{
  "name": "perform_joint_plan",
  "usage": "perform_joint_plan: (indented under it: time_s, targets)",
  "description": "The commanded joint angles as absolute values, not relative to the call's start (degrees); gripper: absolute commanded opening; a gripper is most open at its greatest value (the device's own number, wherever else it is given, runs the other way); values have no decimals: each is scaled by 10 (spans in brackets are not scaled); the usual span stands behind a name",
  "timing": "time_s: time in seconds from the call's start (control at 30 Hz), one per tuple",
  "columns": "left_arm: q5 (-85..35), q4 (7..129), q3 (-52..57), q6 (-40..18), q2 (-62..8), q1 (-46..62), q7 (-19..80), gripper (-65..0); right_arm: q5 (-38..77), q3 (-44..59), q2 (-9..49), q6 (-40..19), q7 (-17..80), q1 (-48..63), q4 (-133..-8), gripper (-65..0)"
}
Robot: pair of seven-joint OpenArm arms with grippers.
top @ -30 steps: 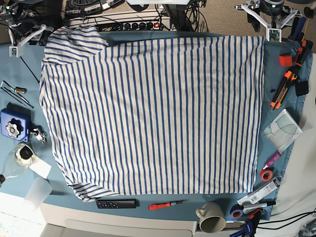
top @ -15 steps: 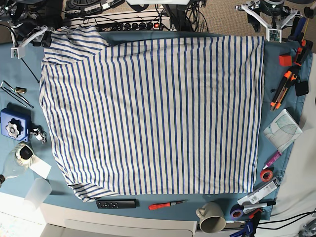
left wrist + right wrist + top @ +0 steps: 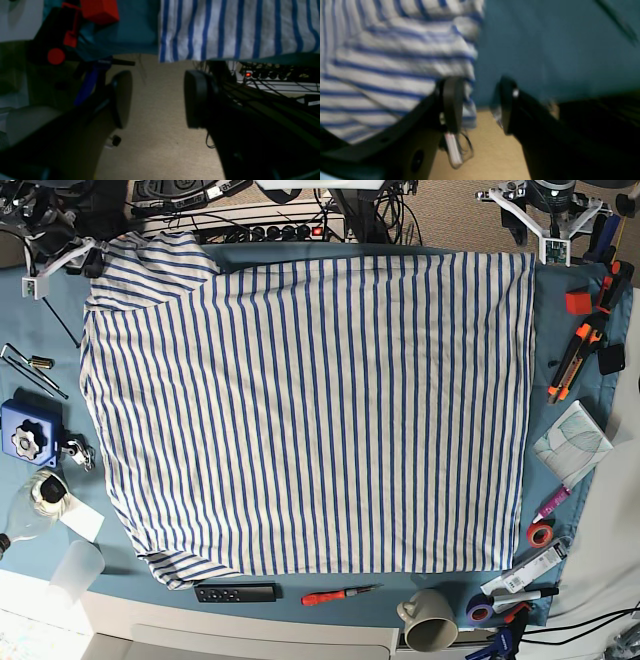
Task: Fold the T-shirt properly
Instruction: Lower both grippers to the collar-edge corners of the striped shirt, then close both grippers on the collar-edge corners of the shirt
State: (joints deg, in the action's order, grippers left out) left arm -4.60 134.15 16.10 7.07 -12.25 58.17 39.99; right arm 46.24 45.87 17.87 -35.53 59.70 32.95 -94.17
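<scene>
Apparently no legible writing; striped T-shirt lies spread.

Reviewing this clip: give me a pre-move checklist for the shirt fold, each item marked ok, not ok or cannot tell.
- T-shirt spread broadly on the table: ok
- Left gripper jaws open: ok
- Right gripper jaws open: ok
- Left gripper at the shirt's edge, ready to grasp: not ok, bare floor shows between its fingers
- Right gripper's fingers touching the cloth: cannot tell, one overlaps it in the wrist view
- Mug off the shirt: ok
</scene>
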Motion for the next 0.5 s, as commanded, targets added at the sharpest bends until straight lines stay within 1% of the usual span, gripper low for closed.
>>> perform_joint_plan:
  time_s: [0.0, 0.2, 0.3, 0.47]
  targets:
    - [-43, 1350, 163, 74, -125, 588, 390, -314, 478, 462, 186, -365, 617, 329, -938, -403]
    - [-48, 1350, 163, 75, -125, 577, 390, -315, 548, 462, 186, -388, 672, 327, -922, -403]
    - [-86, 1350, 163, 74, -125, 565, 390, -315, 572, 462, 186, -393, 691, 327, -922, -403]
    - [-148, 1350, 163, 29, -124, 550, 390, -315, 570, 462, 186, -392, 690, 327, -922, -403]
